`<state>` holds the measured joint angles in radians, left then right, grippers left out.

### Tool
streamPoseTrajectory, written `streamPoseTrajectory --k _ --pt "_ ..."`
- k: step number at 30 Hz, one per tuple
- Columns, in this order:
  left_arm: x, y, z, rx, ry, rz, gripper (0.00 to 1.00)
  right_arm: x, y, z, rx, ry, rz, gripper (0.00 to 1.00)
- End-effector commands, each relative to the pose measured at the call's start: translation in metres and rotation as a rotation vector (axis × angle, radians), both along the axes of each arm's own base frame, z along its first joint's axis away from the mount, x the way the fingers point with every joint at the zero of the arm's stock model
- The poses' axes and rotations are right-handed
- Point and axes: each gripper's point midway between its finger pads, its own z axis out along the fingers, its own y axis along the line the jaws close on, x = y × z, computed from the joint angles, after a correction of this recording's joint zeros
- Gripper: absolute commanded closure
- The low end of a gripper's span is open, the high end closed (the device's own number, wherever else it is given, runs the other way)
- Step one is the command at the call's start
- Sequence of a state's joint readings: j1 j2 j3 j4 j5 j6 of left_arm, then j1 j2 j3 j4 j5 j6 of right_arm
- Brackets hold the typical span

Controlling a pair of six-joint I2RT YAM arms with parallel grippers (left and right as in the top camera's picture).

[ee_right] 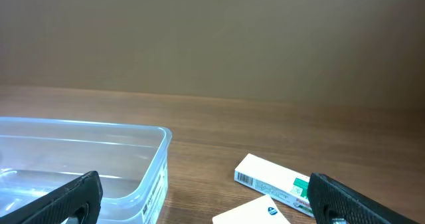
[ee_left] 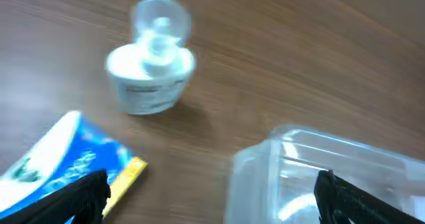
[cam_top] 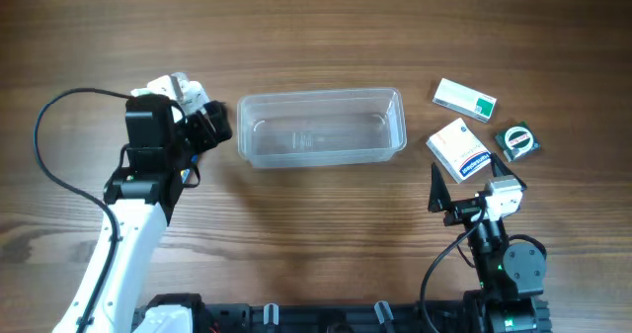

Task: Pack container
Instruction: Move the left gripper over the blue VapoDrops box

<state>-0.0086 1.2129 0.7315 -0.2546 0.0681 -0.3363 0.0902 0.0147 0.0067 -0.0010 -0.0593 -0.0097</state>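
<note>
The container (cam_top: 321,125), a clear shallow plastic tub, sits empty at the table's middle. It also shows in the left wrist view (ee_left: 319,177) and the right wrist view (ee_right: 86,164). My left gripper (cam_top: 217,125) is open and empty just off the tub's left end; in its wrist view the jaws (ee_left: 212,204) span bare wood between a blue-yellow packet (ee_left: 66,164) and the tub corner. My right gripper (cam_top: 464,190) is open and empty near the front right, its jaws (ee_right: 206,207) facing the tub's right end.
A small white jar with a clear lid (ee_left: 151,71) stands left of the tub (cam_top: 178,86). A white box with green print (cam_top: 464,98) (ee_right: 279,181), a white box with blue print (cam_top: 459,147) and a squarish green item (cam_top: 517,140) lie at the right.
</note>
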Motion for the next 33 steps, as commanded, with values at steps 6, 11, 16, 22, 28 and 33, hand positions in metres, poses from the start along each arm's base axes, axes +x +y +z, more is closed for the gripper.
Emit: streamPoseTrajectory --k 6,11,16,22,28,33 --pt "-0.049 0.086 -0.018 0.316 0.199 0.338 0.00 0.000 0.001 0.001 -0.009 -0.009 0.008 0.00" --pt "-0.056 0.086 -0.023 0.322 0.238 0.331 0.00 0.000 0.001 0.001 -0.009 -0.009 0.008 0.00" --pt "-0.041 0.086 -0.013 0.445 0.193 0.197 0.00 0.000 0.001 0.001 -0.009 -0.009 0.008 0.00" --pt "-0.021 0.066 -0.007 0.525 0.128 -0.052 0.00 0.000 0.001 0.001 -0.009 -0.009 0.008 0.00" --pt "-0.009 0.048 -0.032 0.565 0.149 -0.286 0.00 0.000 0.001 0.001 -0.009 -0.009 0.008 0.00" --pt "-0.013 0.088 -0.067 0.476 0.265 -0.117 0.00 0.000 0.001 0.001 -0.009 -0.009 0.008 0.00"
